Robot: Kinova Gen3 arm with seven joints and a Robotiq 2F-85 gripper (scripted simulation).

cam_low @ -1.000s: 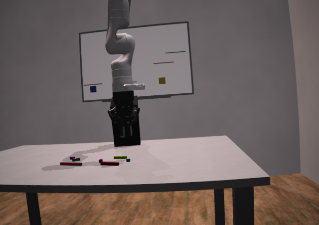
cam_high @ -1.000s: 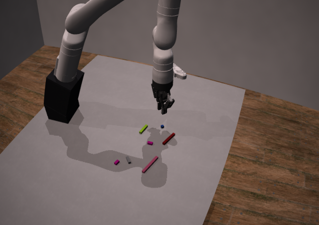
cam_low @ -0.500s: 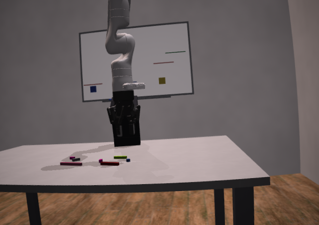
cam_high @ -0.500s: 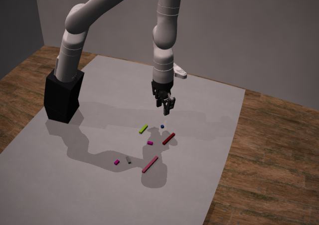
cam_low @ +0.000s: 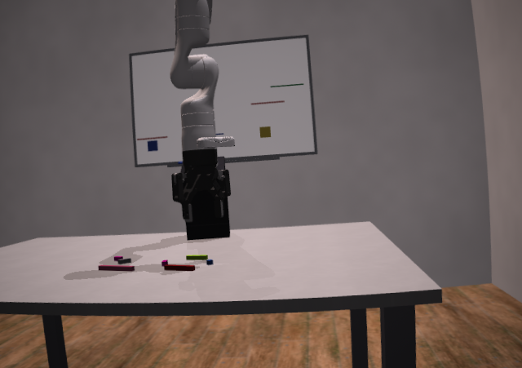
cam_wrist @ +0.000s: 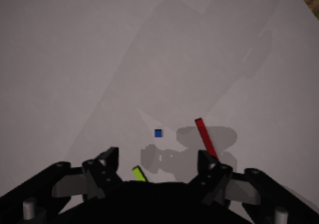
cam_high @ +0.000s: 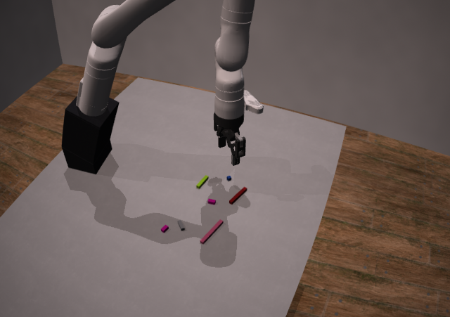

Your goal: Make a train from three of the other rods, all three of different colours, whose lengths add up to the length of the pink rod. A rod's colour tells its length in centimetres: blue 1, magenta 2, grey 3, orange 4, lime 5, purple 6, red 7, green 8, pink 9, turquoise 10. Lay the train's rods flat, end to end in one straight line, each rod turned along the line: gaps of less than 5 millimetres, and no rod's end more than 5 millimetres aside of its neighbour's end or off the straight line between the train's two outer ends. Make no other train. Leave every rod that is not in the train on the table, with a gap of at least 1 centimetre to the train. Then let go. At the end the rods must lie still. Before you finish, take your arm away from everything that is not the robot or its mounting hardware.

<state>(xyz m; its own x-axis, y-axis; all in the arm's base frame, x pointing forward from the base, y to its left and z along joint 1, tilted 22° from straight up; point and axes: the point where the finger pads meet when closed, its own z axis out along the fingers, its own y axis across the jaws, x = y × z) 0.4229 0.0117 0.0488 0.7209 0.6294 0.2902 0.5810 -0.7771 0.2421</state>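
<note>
My gripper [cam_high: 233, 154] hangs open and empty well above the table, over the blue rod [cam_high: 228, 178]. The blue rod is a small cube lying alone, apart from the lime rod [cam_high: 202, 181] to its left and the red rod [cam_high: 238, 195] to its right. A magenta rod [cam_high: 211, 201] lies between the lime and red rods. The pink rod [cam_high: 211, 231] lies nearer the front, with a grey rod [cam_high: 181, 225] and a second magenta rod [cam_high: 164, 228] to its left. In the wrist view the blue rod [cam_wrist: 158, 132] and the lime rod's tip [cam_wrist: 139, 173] show between my fingers, and the red rod beyond the right finger's tip.
The arm's black base [cam_high: 88, 136] stands at the back left of the grey mat. A whiteboard [cam_low: 223, 100] hangs on the wall behind the table. Wooden floor surrounds the table.
</note>
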